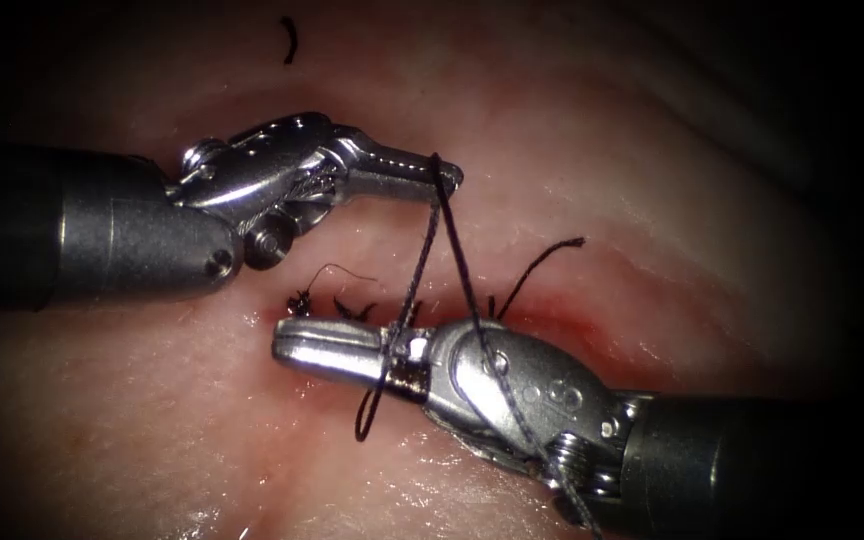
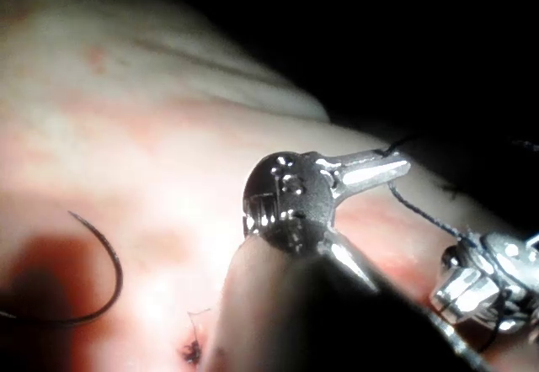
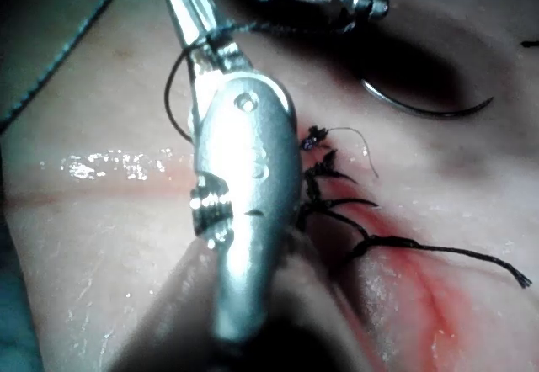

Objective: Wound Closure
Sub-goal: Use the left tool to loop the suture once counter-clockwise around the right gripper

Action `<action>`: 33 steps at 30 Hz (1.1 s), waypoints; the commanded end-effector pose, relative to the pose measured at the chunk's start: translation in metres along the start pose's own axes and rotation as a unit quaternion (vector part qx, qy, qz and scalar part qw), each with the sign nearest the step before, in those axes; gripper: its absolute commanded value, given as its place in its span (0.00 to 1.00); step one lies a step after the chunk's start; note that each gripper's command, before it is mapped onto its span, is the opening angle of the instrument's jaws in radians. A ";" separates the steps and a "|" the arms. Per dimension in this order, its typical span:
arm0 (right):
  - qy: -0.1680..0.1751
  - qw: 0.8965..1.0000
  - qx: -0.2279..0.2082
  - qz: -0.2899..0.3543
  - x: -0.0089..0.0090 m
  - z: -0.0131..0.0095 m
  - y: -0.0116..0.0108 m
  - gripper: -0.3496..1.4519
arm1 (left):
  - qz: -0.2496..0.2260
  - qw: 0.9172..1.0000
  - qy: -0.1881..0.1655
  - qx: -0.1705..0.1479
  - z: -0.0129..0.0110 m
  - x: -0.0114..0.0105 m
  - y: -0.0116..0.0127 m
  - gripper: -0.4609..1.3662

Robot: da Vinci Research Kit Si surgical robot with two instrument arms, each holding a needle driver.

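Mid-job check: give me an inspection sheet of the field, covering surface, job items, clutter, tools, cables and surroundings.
Surface: tissue with the cut, red fluid along it.
Job's things: needle lies free on the tissue, not in it; thread runs from the left tool's tip over the right tool; knots on the cut.
Clutter: cut end of thread on the tissue.
Grippers: left tool shut on thread; right tool shut, thread looped around it.
Cables: nothing seen.
Surroundings: dark.
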 end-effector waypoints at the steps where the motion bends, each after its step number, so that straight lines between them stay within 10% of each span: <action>1: 0.004 1.000 -0.004 0.004 0.0002 -0.0003 -0.0001 0.00 | 0.000 1.000 0.015 -0.011 -0.0002 0.0001 0.0002 0.06; 20: 0.082 0.993 -0.064 0.064 0.0043 -0.0039 0.0012 0.00 | 0.060 0.997 0.043 -0.020 -0.0022 -0.0037 0.0021 0.06; 33: 0.027 0.968 -0.181 0.174 0.0045 -0.0057 0.0021 0.00 | 0.084 0.995 0.037 -0.032 -0.0013 -0.0076 0.0035 0.06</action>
